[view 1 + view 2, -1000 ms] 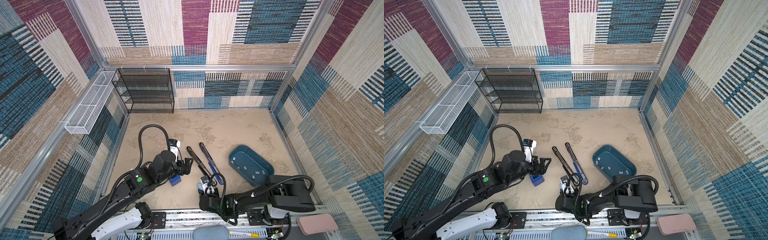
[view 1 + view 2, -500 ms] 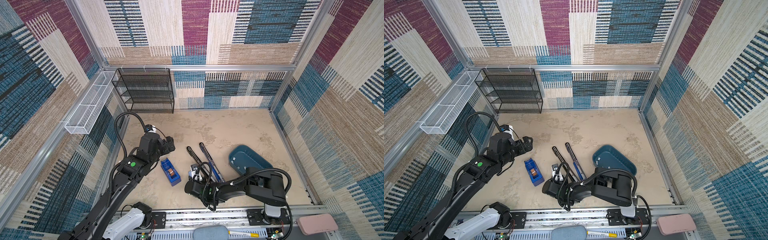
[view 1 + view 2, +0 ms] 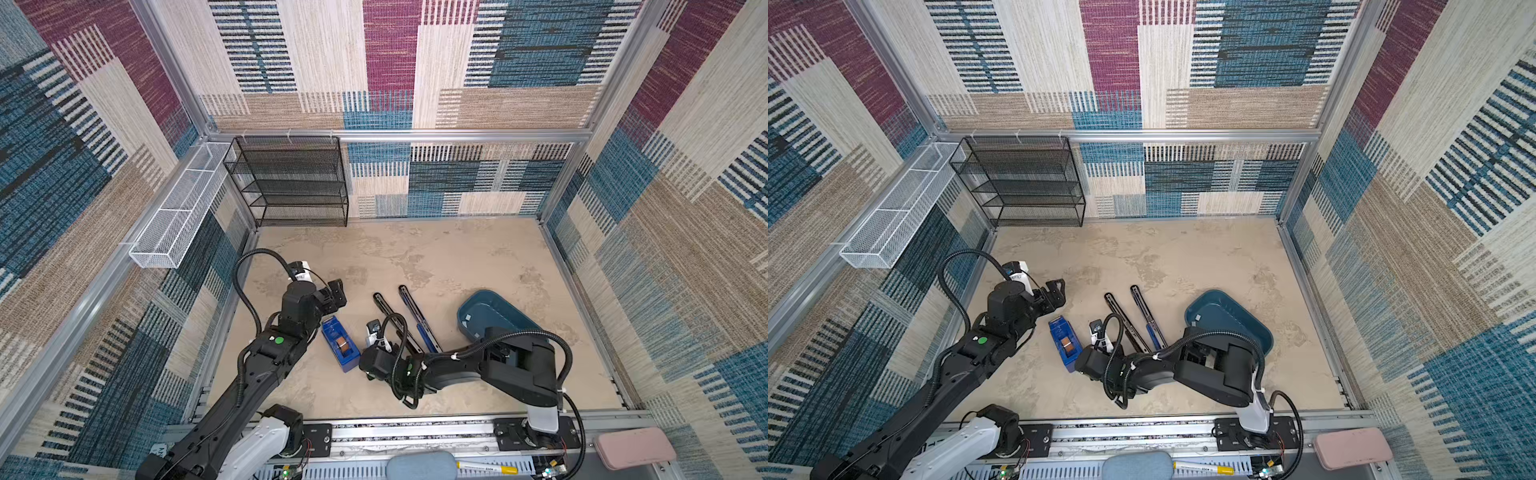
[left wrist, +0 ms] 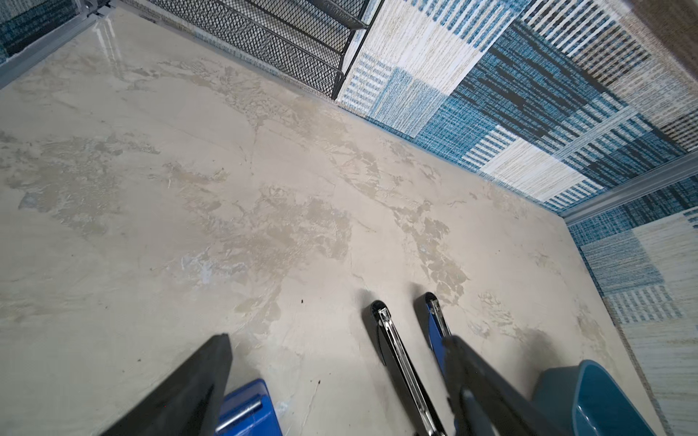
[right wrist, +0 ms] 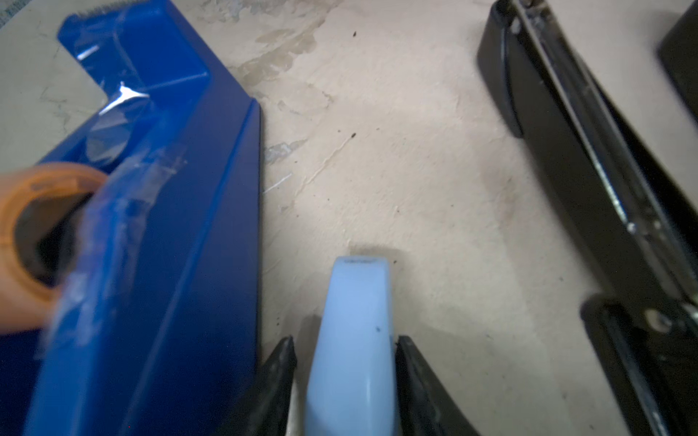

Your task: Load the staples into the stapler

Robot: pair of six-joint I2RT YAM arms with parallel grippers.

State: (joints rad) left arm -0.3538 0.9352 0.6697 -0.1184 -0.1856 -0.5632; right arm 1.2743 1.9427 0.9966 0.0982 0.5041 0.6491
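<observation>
Right gripper straddles pale-blue object; pinching or letting go, cannot tell. Left gripper spread, empty. Staples in teal tray: likely light, brittle strips; pinch long edges.

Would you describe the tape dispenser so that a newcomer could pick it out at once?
Start at the beige tabletop and find the black stapler and blue stapler, lying side by side. Just left of them in both top views lies the tape dispenser: a short, chunky bright-blue block holding an orange-brown tape roll, where they are long and thin.
</observation>
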